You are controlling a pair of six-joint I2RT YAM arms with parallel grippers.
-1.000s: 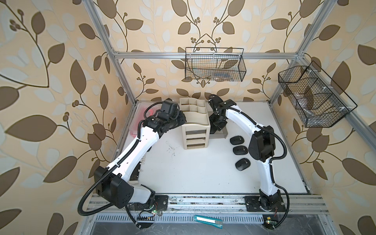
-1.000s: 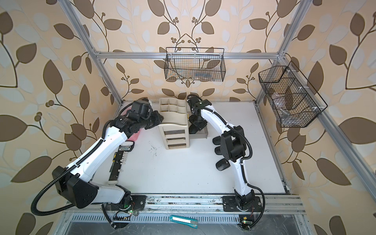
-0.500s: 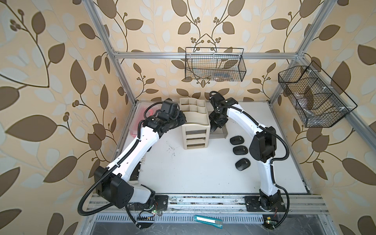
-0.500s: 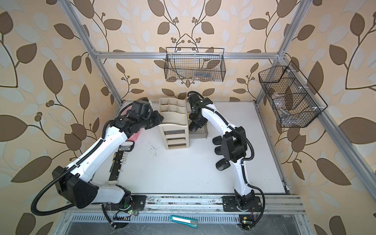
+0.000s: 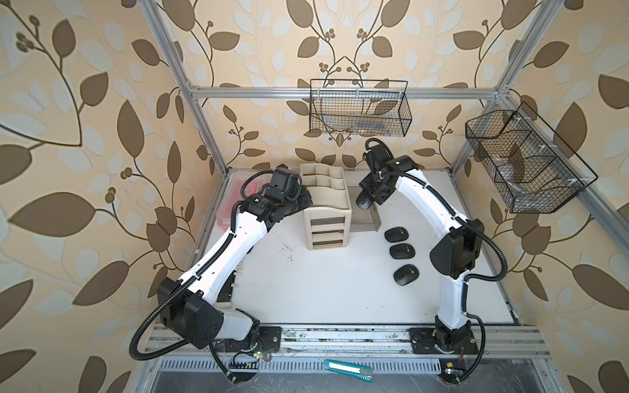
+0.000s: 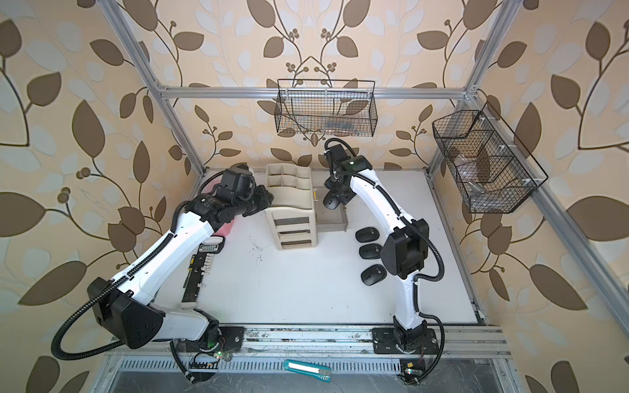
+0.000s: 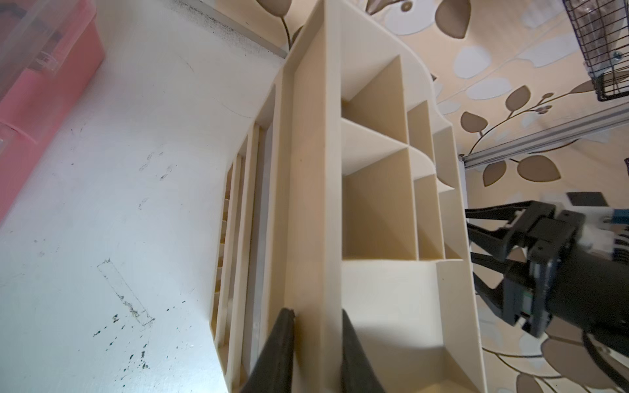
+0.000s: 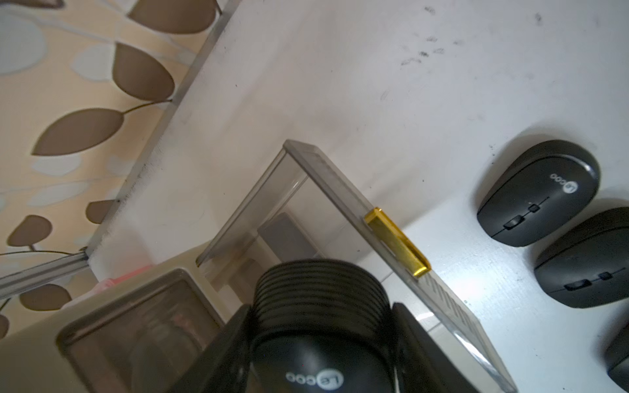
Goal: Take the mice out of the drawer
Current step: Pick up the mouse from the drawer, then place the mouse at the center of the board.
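Top views: three matte black mice (image 5: 402,251), flat ovals, in a row on the table (image 5: 323,289) just beside the open drawer (image 5: 367,223). A fourth mouse (image 5: 363,204) hangs over the drawer in the right gripper (image 5: 366,200).

Left wrist: left gripper (image 7: 316,350) open astride a wall of the beige organizer (image 7: 374,204).

Right wrist: right gripper clamped across the fourth mouse (black, ribbed end, white logo). Three mice on the table, one cut off at the edge.

Two white arms with black joints.
Left arm (image 5: 235,248) and right arm (image 5: 423,195): white shells, boxy black joint housings, ribbed black cable hoses (image 5: 503,263) running outside, black left hand (image 5: 304,204) and right hand (image 5: 366,200).
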